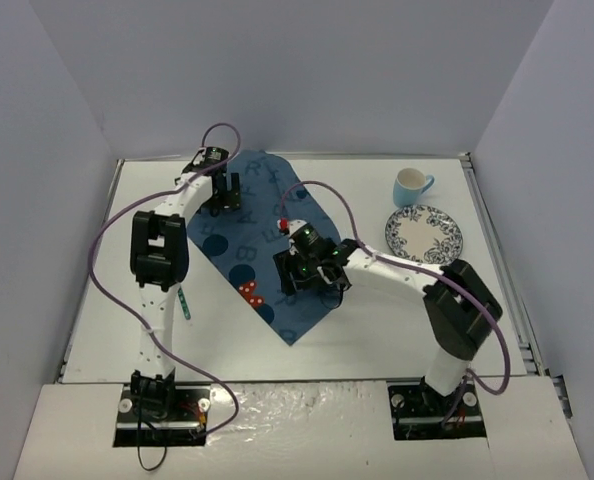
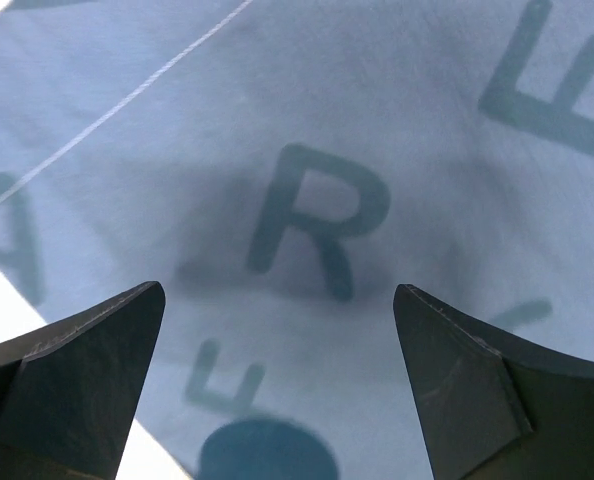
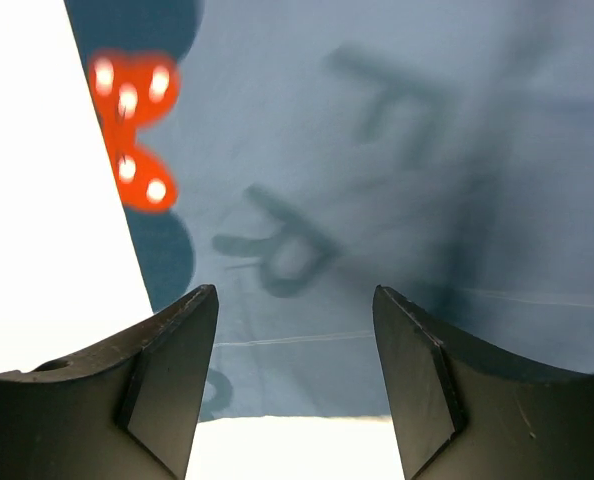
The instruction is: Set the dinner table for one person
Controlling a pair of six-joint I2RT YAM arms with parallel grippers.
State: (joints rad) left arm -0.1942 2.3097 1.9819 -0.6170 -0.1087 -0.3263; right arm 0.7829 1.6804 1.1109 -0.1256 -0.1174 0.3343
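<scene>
Seemingly the dinner table [image 1: 377, 330], lying under the one blue lettered cloth [image 1: 242, 255], is at the placemat stage. The left gripper [image 2: 277, 300], over the cloth's far end, and the right gripper [image 3: 297, 300], over its near half, both gape empty. Right of the cloth sit one plate [image 1: 424, 234] and one cup [image 1: 412, 185]. Next probably comes a grip on the cloth.

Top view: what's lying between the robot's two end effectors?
The dark blue cloth printed with letters lies between the left end effector and the right end effector. The top view shows it.
</scene>
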